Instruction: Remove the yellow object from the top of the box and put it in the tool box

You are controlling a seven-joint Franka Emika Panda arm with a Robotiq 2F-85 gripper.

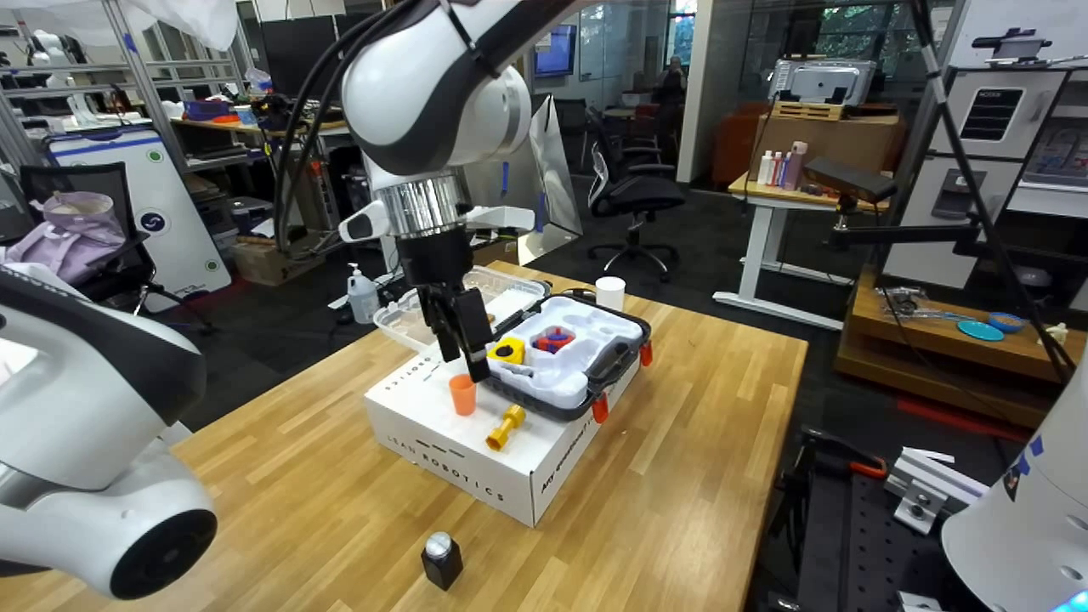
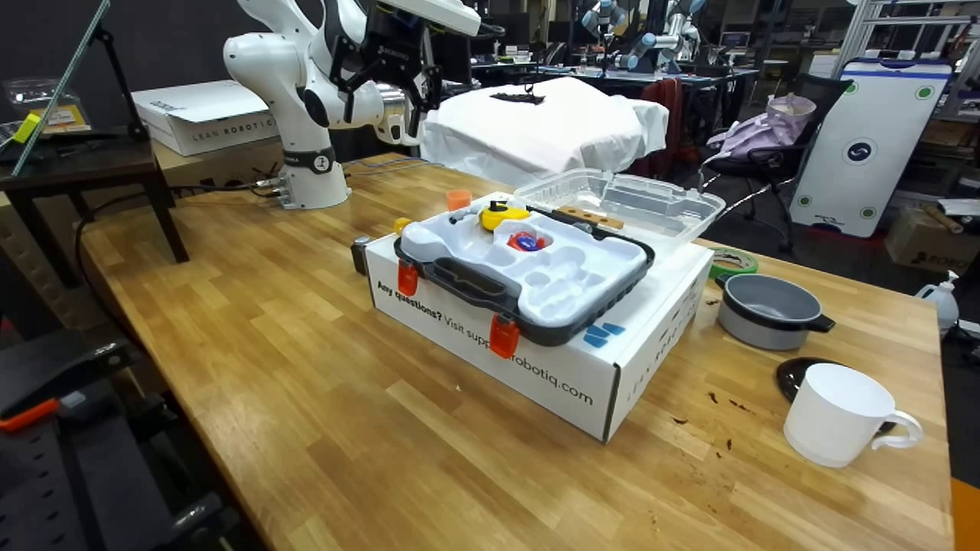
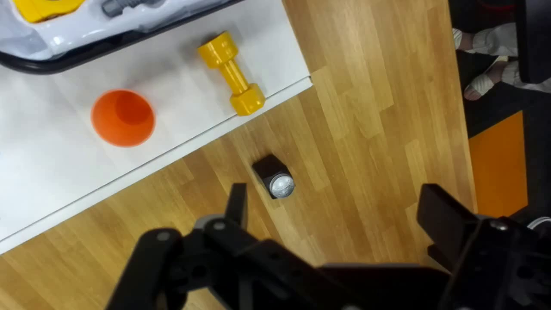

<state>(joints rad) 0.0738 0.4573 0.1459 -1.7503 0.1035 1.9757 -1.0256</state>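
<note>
The yellow piece (image 3: pixel 233 75) lies on the box (image 3: pixel 185 110), right of the cup (image 3: pixel 122 119) in the wrist view, with the tool box (image 3: pixel 116 44) on the far side. The gripper (image 3: pixel 333 200) is spread wide, holding nothing. It should squeeze across the thin middle, not bumping the cup.

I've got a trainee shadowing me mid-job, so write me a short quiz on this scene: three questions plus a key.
1. True or false: the gripper is open and holds nothing.
2. Fill in the missing word, open or shut: the clear lid of the tool box is ____.
3. Where does the yellow object lie? a) inside the tool box; b) on top of the white box; c) on the wooden table.

Key: 1. true; 2. open; 3. b.
</note>
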